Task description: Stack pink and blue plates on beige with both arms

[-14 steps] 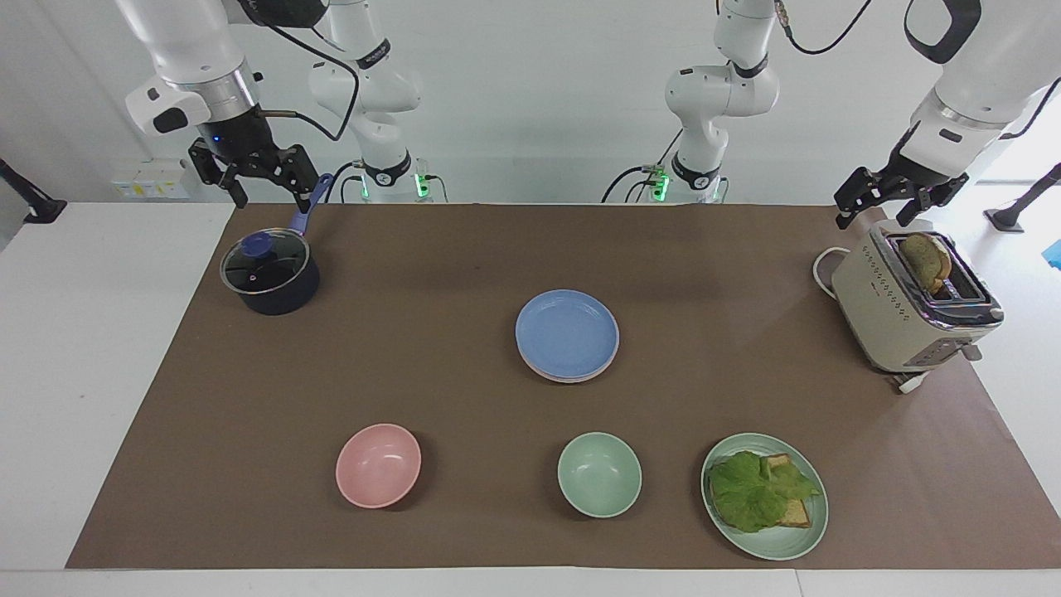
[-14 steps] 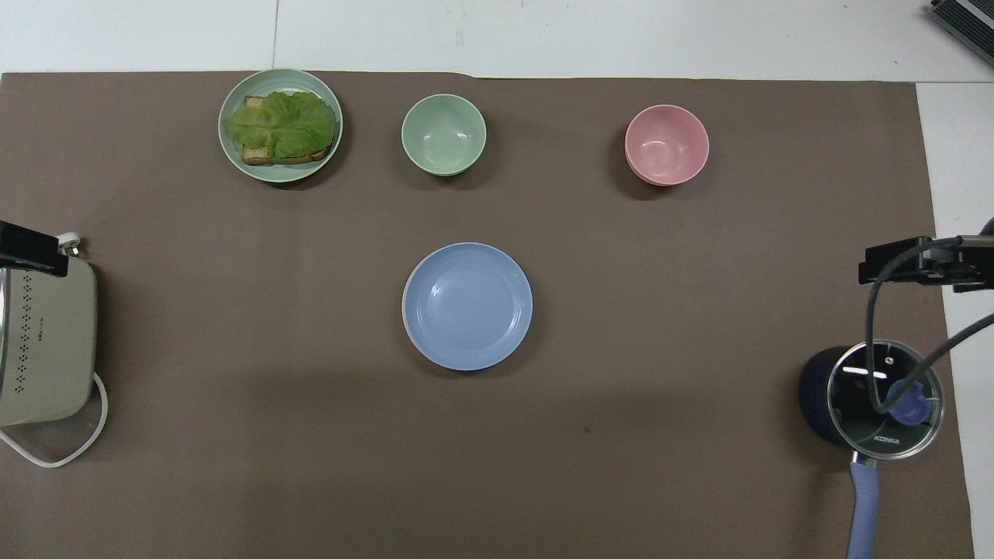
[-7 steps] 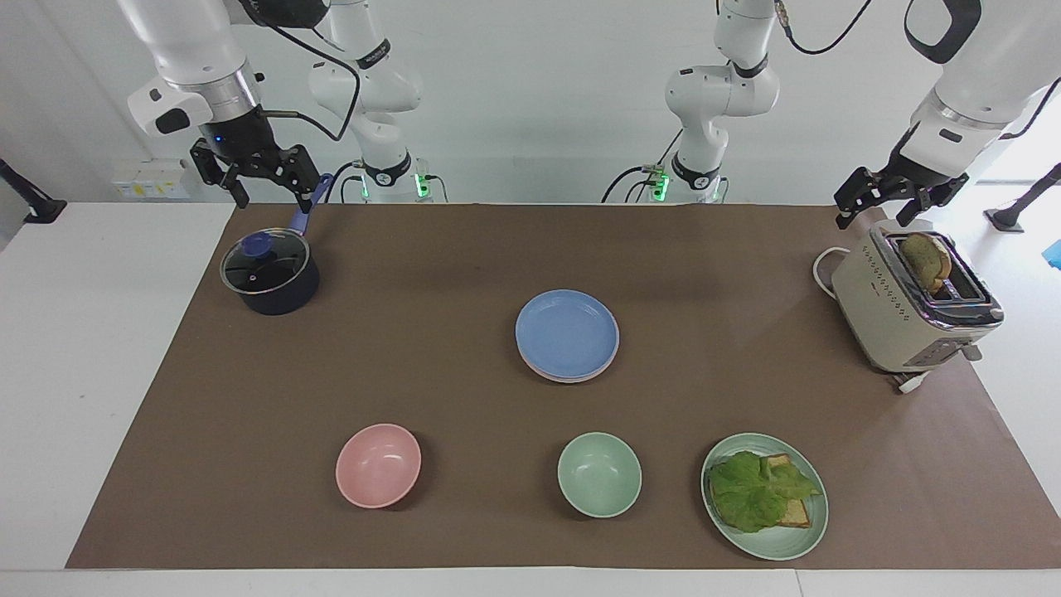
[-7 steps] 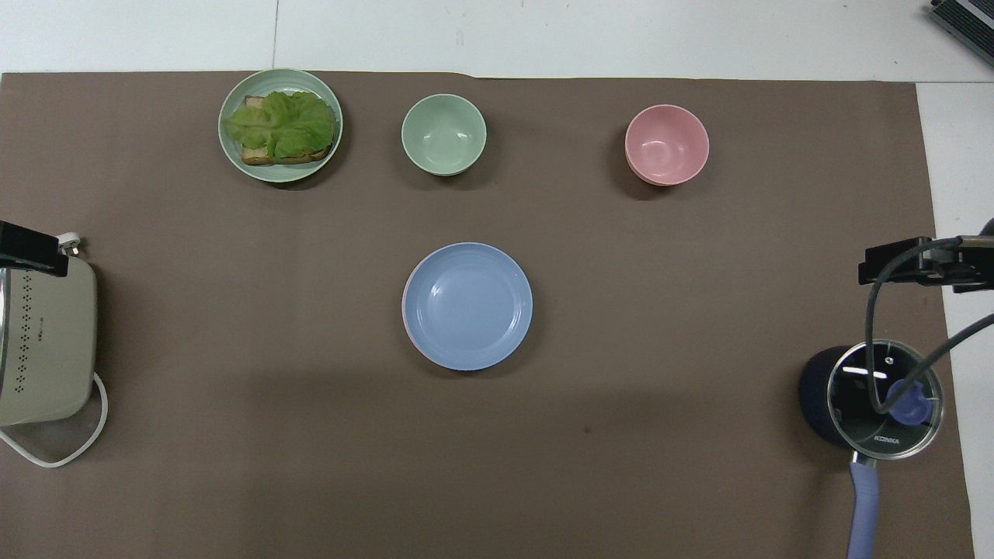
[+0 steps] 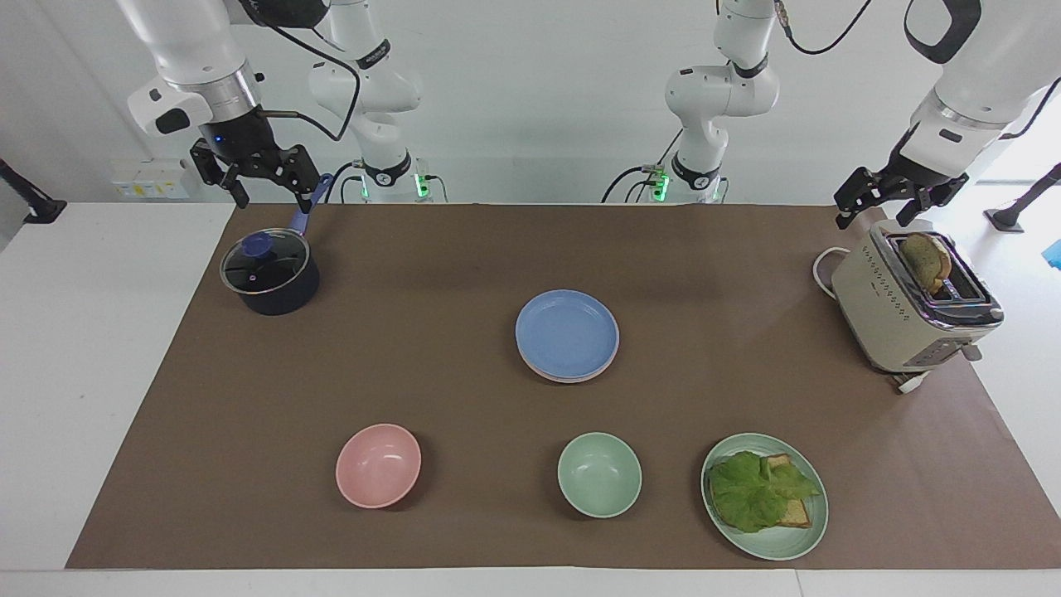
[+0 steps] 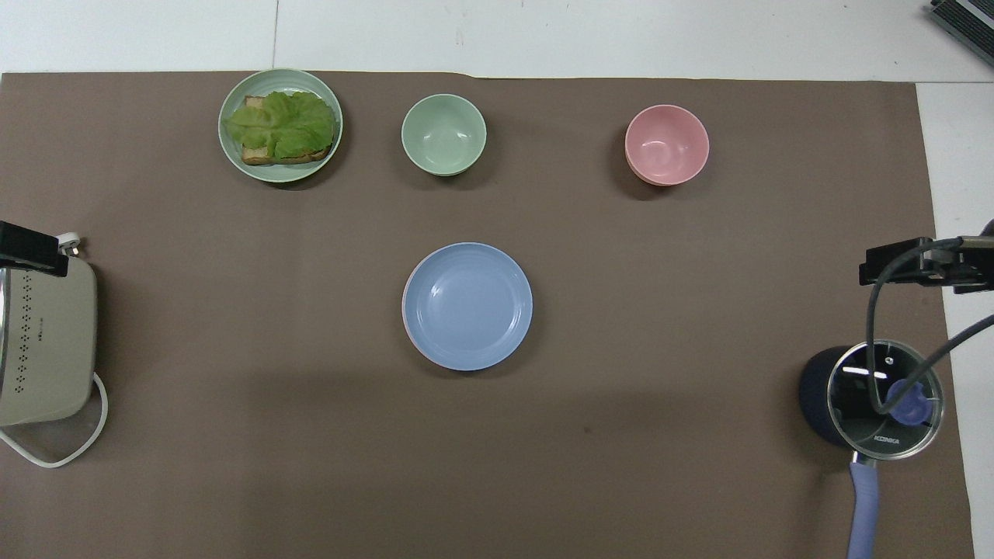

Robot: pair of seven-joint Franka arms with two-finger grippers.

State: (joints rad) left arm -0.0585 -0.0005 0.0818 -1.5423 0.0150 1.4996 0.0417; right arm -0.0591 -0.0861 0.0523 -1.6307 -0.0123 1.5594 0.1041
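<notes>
Blue on top: in the facing view the blue plate [image 5: 567,333] lies at the middle of the brown mat [image 5: 464,257], stacked on a pale plate whose rim [image 5: 554,377] shows just under its edge; I cannot tell there whether that rim is pink or beige. My right gripper [image 5: 255,181] hangs in the air over the dark lidded saucepan [image 5: 269,272] at my right arm's end of the surface, its jaws spread and holding nothing. My left gripper [image 5: 880,201] hangs over the beige toaster [image 5: 910,300] at my left arm's end, jaws likewise apart and empty. A pink bowl [image 5: 378,465], a green bowl [image 5: 599,474] and a green plate [image 5: 808,531] carrying lettuce on toast sit in a row farther from me than the stack.

From overhead, the blue plate [image 6: 467,306] covers the stack almost wholly; a thin pink sliver [image 6: 404,318] shows at its edge. The beige plate is not visible. Only the tips of my right gripper [image 6: 924,264] and my left gripper [image 6: 29,248] enter at the sides.
</notes>
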